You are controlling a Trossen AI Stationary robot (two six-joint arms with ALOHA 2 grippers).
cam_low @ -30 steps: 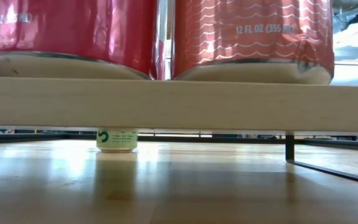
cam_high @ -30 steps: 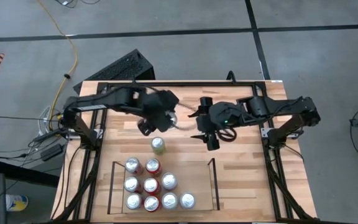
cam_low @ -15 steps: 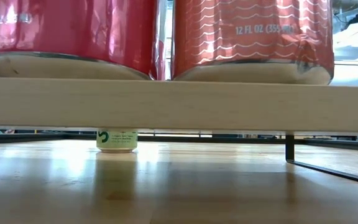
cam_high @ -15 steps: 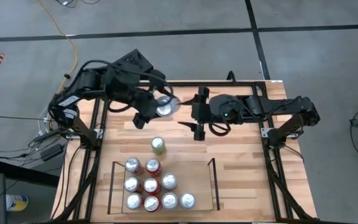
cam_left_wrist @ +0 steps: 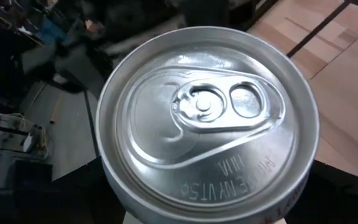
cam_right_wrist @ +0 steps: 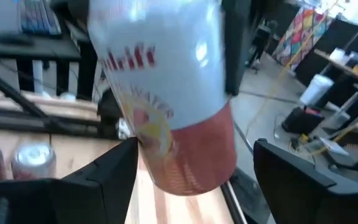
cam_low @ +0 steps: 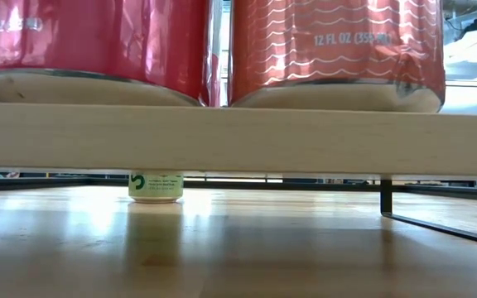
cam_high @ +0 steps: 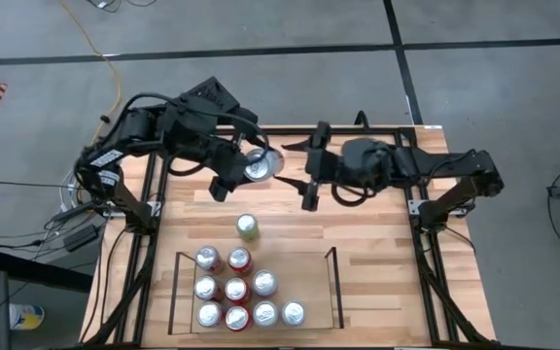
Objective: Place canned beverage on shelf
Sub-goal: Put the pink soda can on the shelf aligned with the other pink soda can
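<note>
Now the left gripper is clamped on a silver canned beverage, held aloft and tipped so its lid faces away from the right arm; the left wrist view is filled almost wholly by that lid and pull tab. A second ago this gripper was lower and nearer the green can; it has since lifted almost straight up, carrying the can with it. Just beside it, the right gripper has swung round to face the can, its fingers spread wide with nothing between them, and in its wrist view the can's body sits just ahead of them. My reading is a handover being set up, not yet made.

Farther out on the table stands the green can, upright and alone, between the grippers and the shelf. That shelf already holds nine cans on the side nearer the left arm, with bare plank on the other side, so room remains.

Hard to make out: the left fingers themselves are largely hidden by the can in the left wrist view. The low view shows neither arm, only two red cans close up on the shelf plank and the green can's base beyond.
</note>
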